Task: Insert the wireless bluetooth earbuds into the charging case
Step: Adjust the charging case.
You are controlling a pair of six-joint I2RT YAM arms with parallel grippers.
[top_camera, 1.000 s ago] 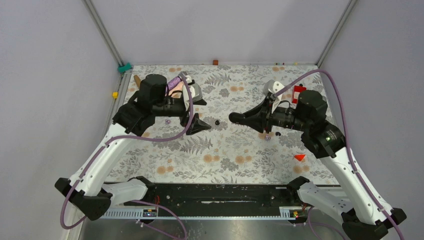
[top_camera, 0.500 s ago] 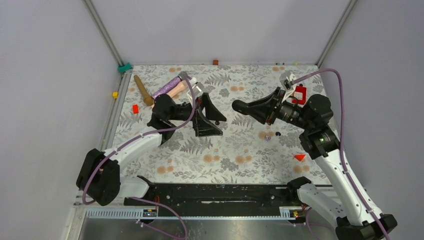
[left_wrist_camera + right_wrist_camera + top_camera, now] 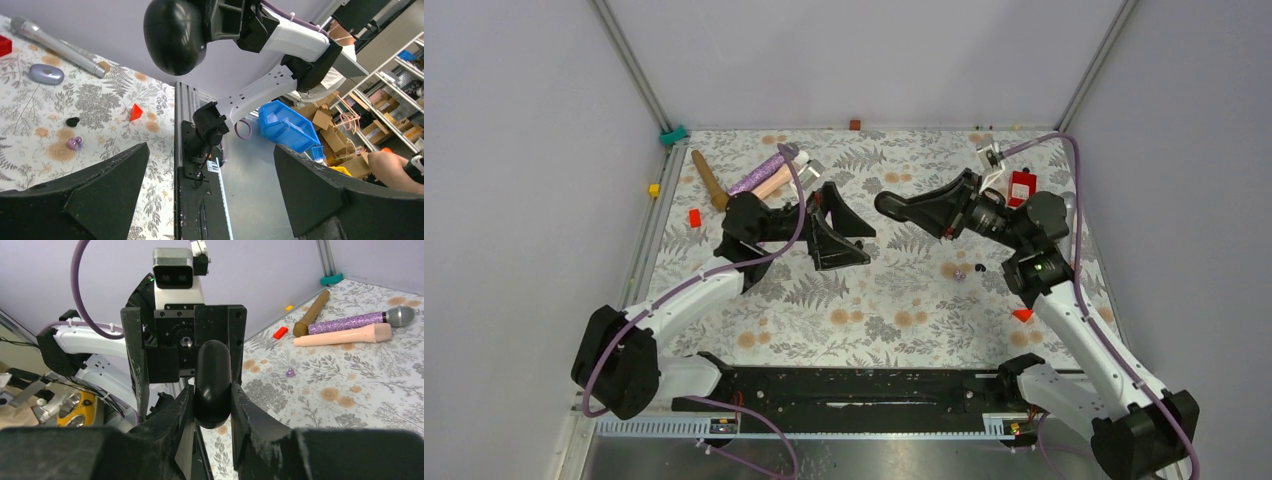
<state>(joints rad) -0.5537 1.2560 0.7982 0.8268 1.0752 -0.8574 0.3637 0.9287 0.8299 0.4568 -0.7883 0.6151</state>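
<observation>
My right gripper [image 3: 906, 208] is shut on a glossy black oval charging case [image 3: 888, 205], held above the middle of the table; the case [image 3: 212, 370] sits pinched between both fingers. My left gripper [image 3: 868, 247] stands open and empty, facing that case [image 3: 175, 35] from the left. A purple earbud [image 3: 959, 274] and a black earbud [image 3: 978, 268] lie on the floral mat under the right arm, also seen as purple earbud [image 3: 75, 143] and black earbud [image 3: 72, 121]. Another purple earbud [image 3: 290, 372] lies near the microphones.
Brown [image 3: 709, 180], purple glitter [image 3: 759, 175] and pink [image 3: 342, 335] microphones lie at the back left. A silver microphone [image 3: 60, 47], a lavender oval case [image 3: 46, 74] and a red box [image 3: 1022, 187] are at the right. A red wedge [image 3: 1024, 314] sits front right.
The left arm has moved and turned its open gripper toward the right. The right gripper has moved the black case toward the back.
</observation>
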